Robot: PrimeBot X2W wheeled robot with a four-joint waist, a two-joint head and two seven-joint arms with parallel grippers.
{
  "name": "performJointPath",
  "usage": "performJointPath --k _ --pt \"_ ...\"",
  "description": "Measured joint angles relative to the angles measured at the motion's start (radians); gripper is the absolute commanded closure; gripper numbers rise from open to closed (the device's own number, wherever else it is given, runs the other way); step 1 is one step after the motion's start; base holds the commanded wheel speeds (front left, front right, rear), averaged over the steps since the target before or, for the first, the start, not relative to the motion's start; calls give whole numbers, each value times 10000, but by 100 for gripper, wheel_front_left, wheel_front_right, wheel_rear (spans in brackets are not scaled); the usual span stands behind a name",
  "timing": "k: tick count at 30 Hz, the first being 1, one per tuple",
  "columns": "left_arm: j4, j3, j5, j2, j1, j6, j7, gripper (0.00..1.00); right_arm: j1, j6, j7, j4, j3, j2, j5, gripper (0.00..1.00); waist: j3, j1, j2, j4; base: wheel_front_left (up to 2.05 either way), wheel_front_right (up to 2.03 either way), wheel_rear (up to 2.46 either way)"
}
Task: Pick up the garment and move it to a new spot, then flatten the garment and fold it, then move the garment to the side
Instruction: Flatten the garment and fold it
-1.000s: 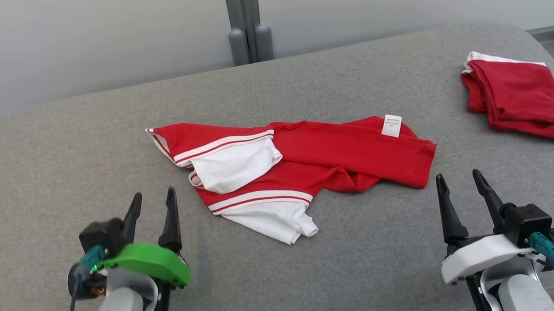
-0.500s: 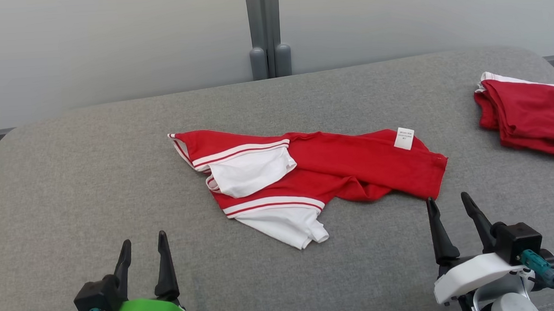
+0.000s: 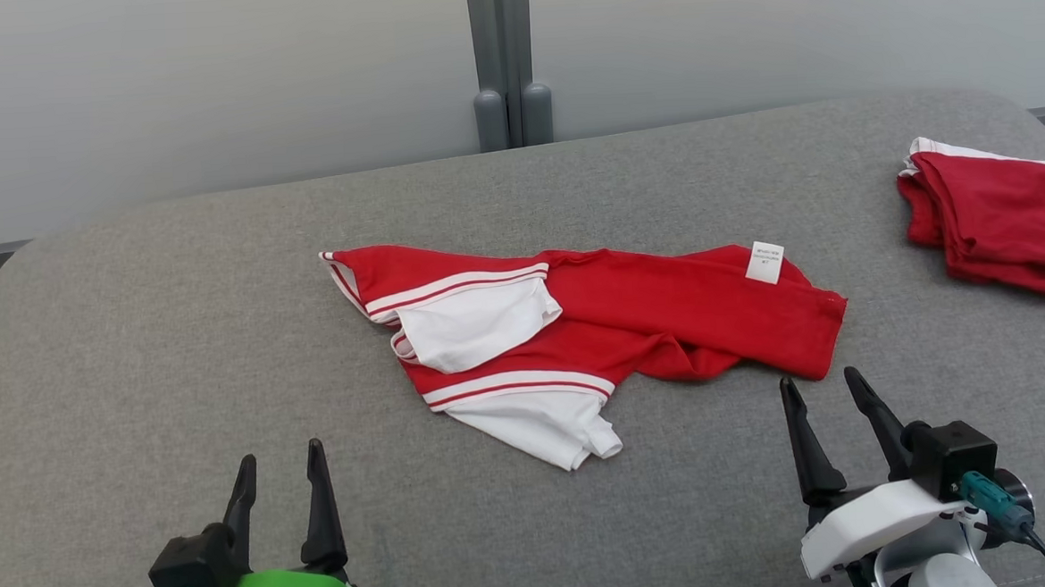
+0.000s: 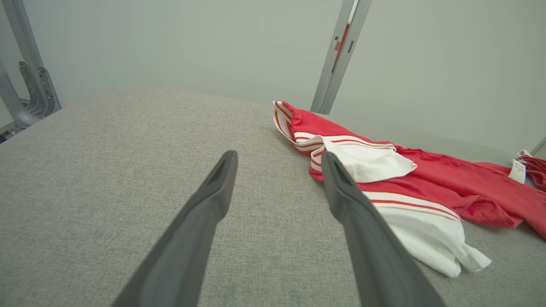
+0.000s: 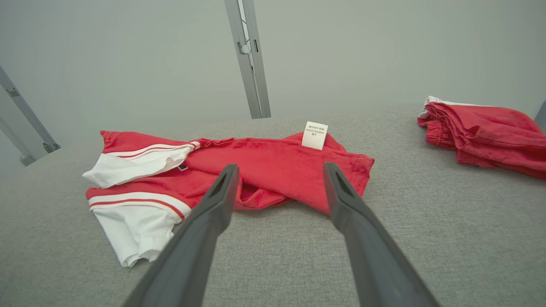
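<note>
Head view has both grippers at the bottom: left gripper [image 3: 281, 453] and right gripper [image 3: 820, 379], fingers spread on each, holding nothing. The right tips sit just short of the shirt [image 3: 657, 309], near its red hem. It lies crumpled mid-cushion [image 3: 132, 350], white sleeves toward the left, tag [image 3: 764, 263] showing. Farther right is a folded red pile [image 3: 1001, 206], with the wall behind.
</note>
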Motion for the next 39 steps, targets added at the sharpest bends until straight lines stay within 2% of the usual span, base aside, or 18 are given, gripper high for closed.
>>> performJointPath --k 8,14,17,23,30,39 --pt "46 10 31 -15 -1 -88 -2 0 -10 0 0 -2 4 0 -31 0 11 0 0 -21 0 0 0" --pt "514 -529 209 -25 -440 -303 81 0 -128 0 -2 -29 215 2 -56 0 164 0 0 -184 0 0 0" --pt "909 -846 173 -36 -1029 -468 270 0 -226 0 -4 -36 301 -2 -59 0 325 0 0 -365 0 0 0" --pt "2150 -1187 -460 -46 -2220 -512 523 0 -486 0 -8 -52 391 -2 -127 0 732 0 0 -944 0 0 0" --pt "3643 -1095 -1049 -52 -3240 -556 451 0 -657 0 -10 -96 407 -6 -134 0 1274 1 0 -1633 0 0 0" --pt "4546 -955 -1475 -54 -3848 -610 140 0 -744 0 -10 -105 372 -6 -88 0 1768 1 0 -2089 0 0 0"
